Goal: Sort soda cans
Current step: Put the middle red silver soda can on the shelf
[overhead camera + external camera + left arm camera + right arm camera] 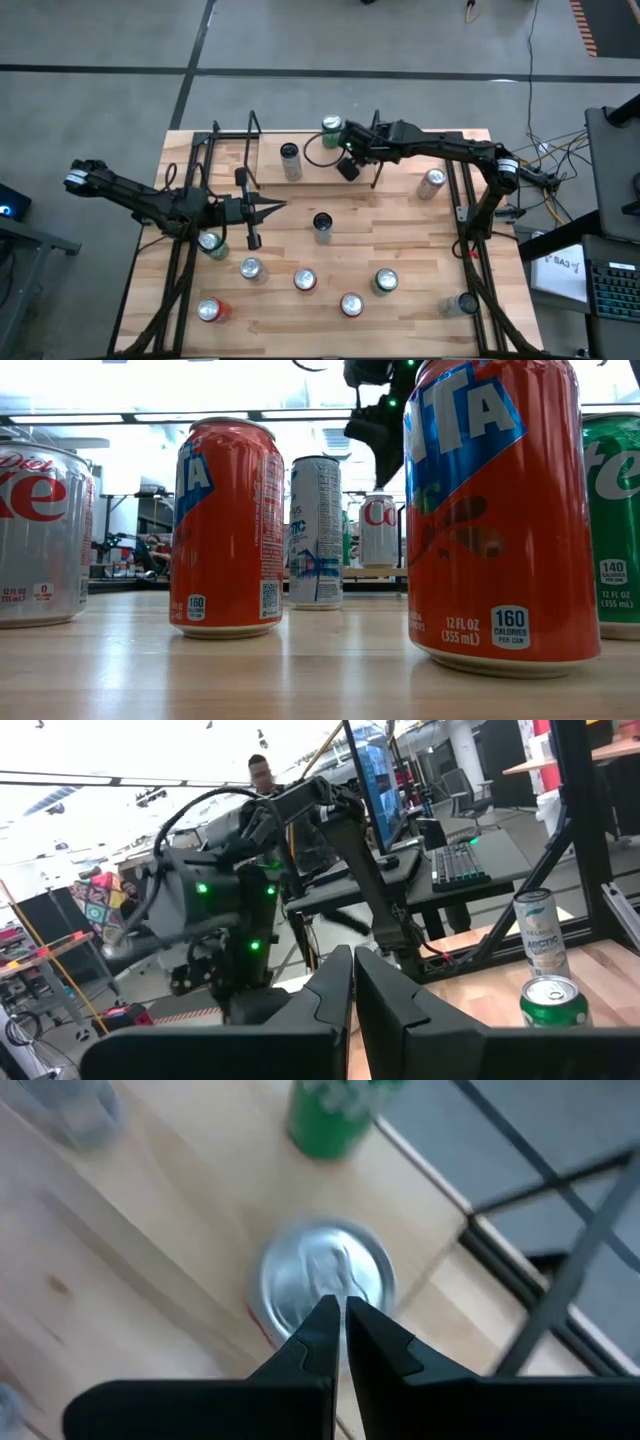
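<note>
Right gripper [340,1312], fingers pinched together and empty, hangs above a silver-topped can [325,1280] beside the green can [330,1120].

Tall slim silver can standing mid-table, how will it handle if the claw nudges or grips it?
The tall slim can stands upright and is narrower than the orange cans near it, so a high nudge would probably tip it. Tipped, its round body would likely roll on the wooden table. The smooth printed wall may be slippery.
</note>
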